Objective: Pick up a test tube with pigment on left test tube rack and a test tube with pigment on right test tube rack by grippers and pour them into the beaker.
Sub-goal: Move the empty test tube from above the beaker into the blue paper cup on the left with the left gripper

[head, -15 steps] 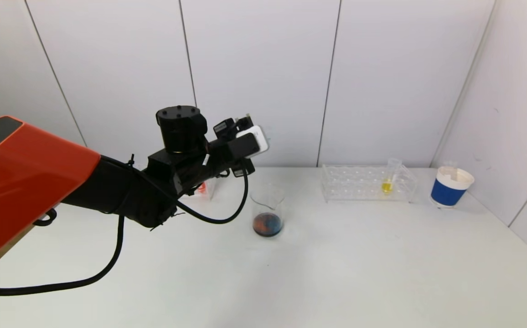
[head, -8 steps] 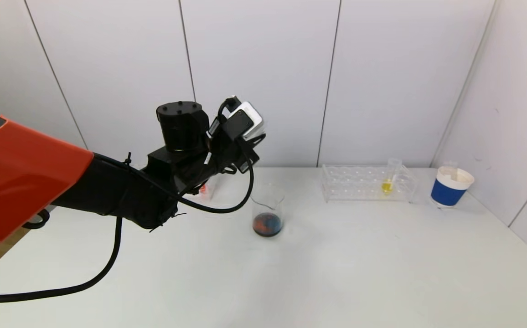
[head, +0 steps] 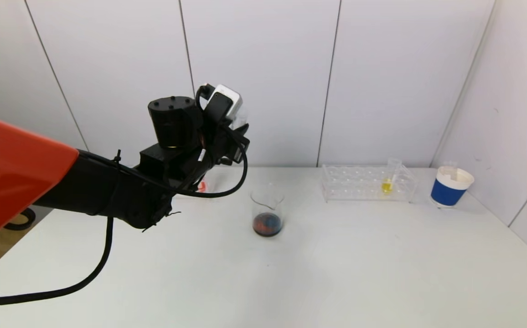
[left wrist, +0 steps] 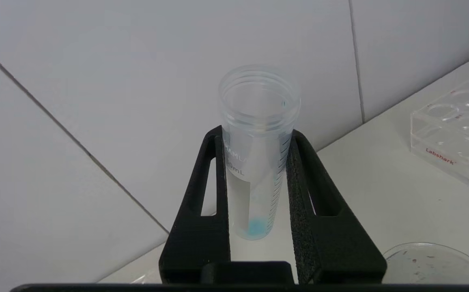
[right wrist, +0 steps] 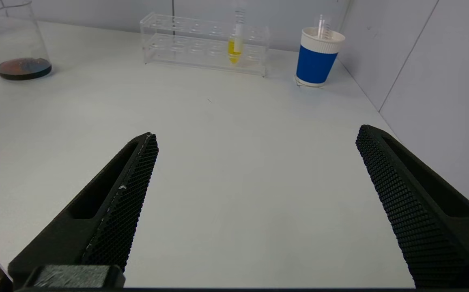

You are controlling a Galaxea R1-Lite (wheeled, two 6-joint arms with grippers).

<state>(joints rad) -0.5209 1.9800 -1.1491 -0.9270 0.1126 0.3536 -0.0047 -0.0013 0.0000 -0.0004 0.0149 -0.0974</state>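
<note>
My left gripper [left wrist: 256, 130] is shut on a clear test tube [left wrist: 259, 121] with a small blue residue at its bottom. The tube is held high, left of and behind the glass beaker [head: 267, 212]. In the head view the wrist [head: 220, 114] hides most of the tube. The beaker holds dark red and blue liquid and also shows in the right wrist view [right wrist: 17, 44]. The right rack [head: 367, 183] holds one tube with yellow pigment [head: 387, 184]. My right gripper [right wrist: 257, 132] is open and empty, low over the table, out of the head view.
The left rack is mostly hidden behind my left arm; a red bit [head: 203, 186] shows there. A blue and white paper cup [head: 450, 187] holding an empty tube stands right of the right rack. White walls close the back and right sides.
My left wrist has turned and lifted, moving the tube up and to the left, away from above the beaker. The beaker and the right rack have not moved.
</note>
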